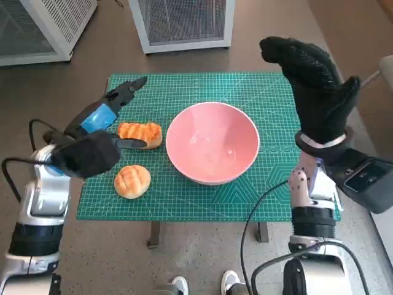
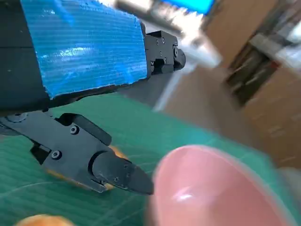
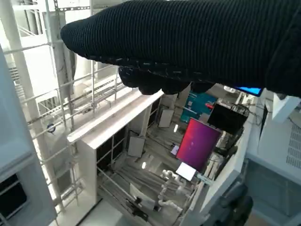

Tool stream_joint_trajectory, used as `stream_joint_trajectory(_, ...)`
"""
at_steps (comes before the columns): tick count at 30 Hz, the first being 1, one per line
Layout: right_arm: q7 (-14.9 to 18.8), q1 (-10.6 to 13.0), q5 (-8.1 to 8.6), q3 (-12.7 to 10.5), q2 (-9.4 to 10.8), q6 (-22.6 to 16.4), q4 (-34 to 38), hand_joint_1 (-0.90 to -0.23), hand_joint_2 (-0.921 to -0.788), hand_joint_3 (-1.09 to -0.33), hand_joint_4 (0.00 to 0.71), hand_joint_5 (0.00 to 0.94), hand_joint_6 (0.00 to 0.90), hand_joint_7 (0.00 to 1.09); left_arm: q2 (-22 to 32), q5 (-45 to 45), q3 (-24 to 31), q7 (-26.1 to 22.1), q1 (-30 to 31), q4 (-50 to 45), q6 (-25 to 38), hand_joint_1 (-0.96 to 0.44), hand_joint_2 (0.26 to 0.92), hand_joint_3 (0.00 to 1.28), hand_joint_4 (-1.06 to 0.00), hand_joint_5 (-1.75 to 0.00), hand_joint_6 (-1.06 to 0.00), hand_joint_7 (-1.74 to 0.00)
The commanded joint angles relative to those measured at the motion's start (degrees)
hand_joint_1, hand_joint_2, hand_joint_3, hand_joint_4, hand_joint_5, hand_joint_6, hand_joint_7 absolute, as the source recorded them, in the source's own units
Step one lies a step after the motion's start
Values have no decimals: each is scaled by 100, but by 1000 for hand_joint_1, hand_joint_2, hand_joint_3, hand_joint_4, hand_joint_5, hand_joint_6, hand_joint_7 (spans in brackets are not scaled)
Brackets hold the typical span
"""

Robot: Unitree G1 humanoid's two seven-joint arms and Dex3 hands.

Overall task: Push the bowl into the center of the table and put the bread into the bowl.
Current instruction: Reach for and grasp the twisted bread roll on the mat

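Just beside the left hand [image 1: 103, 117], whose fingers are spread with nothing held, lies one bread [image 1: 140, 134], a second bread [image 1: 132, 181] below it, the pink bowl [image 1: 212, 142] beyond, while the gloved right hand [image 1: 313, 86] hangs raised, fingers apart and empty.

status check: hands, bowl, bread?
Left hand open, fingers above the striped bread, not gripping. Right hand raised off the table, holding nothing. Pink bowl mid-mat, empty. Round bun beside it. Nothing blocking.
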Motion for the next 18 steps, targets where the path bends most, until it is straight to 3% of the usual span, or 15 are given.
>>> stream_joint_trajectory(1, 4, 111, 17, 42, -22, 26, 23, -600, -921, -653, 241, 14, 21, 632, 42, 184, -248, -225, -369, 175, 442, 94, 722, 10, 1, 1, -126, -129)
stream_joint_trajectory(9, 5, 76, 9, 11, -59, -23, 172, -610, -921, -651, 238, 10, 18, 628, -93, 588, -704, -172, -794, 850, 826, 47, 725, 11, 1, 1, -135, -100)
stream_joint_trajectory(18, 14, 85, 51, -18, -77, -48, 229, -603, -921, -654, 233, 5, 20, 626, -306, 1054, -1243, 185, -1396, 2267, 694, 10, 724, 10, -3, 0, -163, -70)
